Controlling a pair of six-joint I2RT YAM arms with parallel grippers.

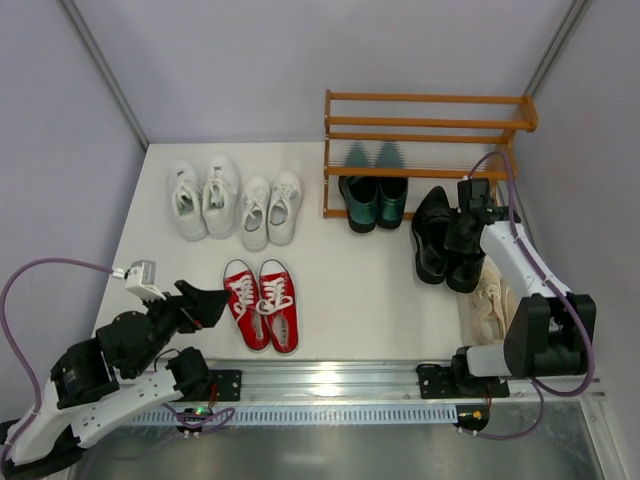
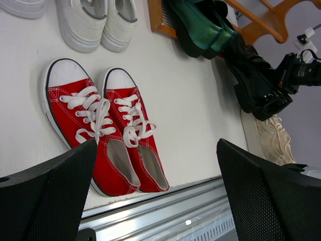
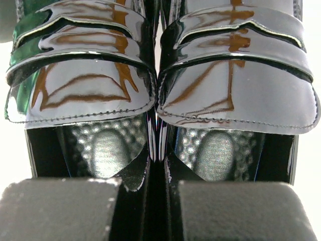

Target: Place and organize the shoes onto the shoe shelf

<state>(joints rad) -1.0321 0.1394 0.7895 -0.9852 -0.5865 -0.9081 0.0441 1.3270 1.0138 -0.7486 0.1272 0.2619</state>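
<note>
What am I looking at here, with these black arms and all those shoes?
Two robot arms are bolted at the near edge of a white table. One picture looks down from above; the other two come from cameras on each arm's wrist. The left claw is open and empty, near a pair of red canvas sneakers with white laces. The right claw is shut on a pair of glossy black loafers, pinching their inner sides together. Two pairs of white lace-up sneakers, cream shoes and dark green loafers are there too, the green ones on the bottom shelf of the orange-brown wooden shoe rack.
</note>
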